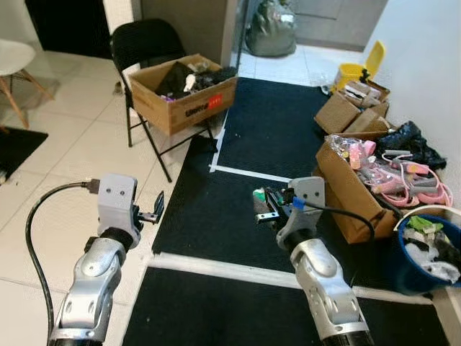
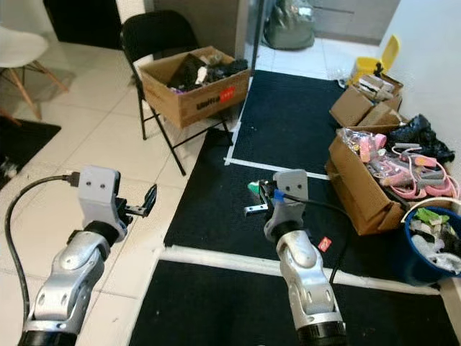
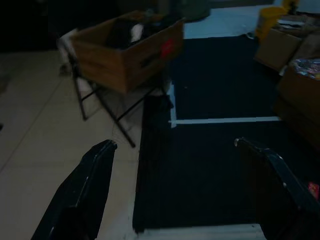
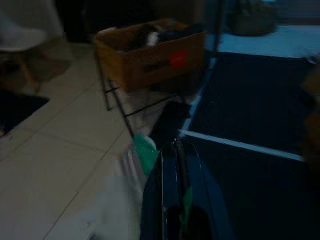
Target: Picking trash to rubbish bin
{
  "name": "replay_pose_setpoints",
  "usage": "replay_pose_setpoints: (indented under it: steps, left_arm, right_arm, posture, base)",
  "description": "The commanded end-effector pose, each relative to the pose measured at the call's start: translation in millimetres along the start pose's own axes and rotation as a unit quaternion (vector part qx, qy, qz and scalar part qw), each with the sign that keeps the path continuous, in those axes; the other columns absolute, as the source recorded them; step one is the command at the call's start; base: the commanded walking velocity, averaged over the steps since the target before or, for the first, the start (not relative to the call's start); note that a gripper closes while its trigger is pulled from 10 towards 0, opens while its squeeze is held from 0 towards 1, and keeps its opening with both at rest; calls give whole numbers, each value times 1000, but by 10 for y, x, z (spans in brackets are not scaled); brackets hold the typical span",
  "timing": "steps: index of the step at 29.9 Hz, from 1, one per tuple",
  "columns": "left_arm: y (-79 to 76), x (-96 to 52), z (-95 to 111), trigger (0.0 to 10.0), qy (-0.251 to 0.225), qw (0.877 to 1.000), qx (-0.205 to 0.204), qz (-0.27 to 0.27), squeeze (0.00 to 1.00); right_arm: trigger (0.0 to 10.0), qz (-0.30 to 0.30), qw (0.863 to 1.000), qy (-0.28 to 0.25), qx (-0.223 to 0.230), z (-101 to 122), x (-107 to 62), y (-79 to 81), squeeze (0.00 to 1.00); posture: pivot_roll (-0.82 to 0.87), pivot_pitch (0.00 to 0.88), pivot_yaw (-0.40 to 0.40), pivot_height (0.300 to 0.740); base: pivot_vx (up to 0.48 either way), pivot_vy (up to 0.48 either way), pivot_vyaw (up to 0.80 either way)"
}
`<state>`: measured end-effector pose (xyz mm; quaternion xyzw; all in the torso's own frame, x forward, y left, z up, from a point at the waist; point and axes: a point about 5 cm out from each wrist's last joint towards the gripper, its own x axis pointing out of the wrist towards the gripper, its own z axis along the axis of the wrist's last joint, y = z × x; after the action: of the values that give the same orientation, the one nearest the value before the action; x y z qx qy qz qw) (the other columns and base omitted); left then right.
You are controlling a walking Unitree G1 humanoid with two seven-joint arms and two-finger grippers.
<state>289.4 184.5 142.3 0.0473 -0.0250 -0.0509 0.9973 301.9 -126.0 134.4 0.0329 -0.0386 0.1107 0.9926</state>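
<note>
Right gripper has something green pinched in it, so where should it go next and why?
Probably swing right, toward the blue bin. The right gripper is shut on a green scrap above the black mat, and the bin, already holding rubbish, stands to the robot's right.

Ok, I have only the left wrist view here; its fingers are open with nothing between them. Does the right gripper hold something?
Observer: Yes. The right gripper is shut on a piece of green trash, above the black mat.
Operator: And where is the rubbish bin?
Observer: A blue bin stands on the floor at the robot's right, beside a cardboard box of pink things.
Operator: Is the bin empty?
Observer: No, white and green scraps already lie in it.
</note>
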Motion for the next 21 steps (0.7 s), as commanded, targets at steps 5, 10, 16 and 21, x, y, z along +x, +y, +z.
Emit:
replay_pose_setpoints:
  steps: [5, 10, 16, 21]
  left_arm:
    - [-40, -9, -34, 10000, 8, 1000, 0, -6, 0]
    - [-19, -25, -38, 10000, 9, 1000, 2, -2, 0]
    - [-13, -41, -41, 10000, 10, 1000, 6, -3, 0]
    - [-16, -42, -56, 10000, 12, 1000, 3, -2, 0]
  right_arm:
    - [10000, -22, 1000, 19, 3, -117, -61, -100, 0]
    - [10000, -22, 999, 30, 20, -184, -64, -92, 0]
    - [10000, -7, 999, 26, 24, -175, -53, -43, 0]
    - [10000, 8, 999, 26, 18, -176, -69, -9, 0]
  posture:
    - [-38, 103, -12, 740]
    - [-31, 104, -18, 740]
    - [-29, 109, -24, 740]
    - [-35, 109, -26, 740]
  base:
    - [340, 0, -800]
    - [337, 0, -320]
    - [339, 0, 0]
    - [337, 0, 0]
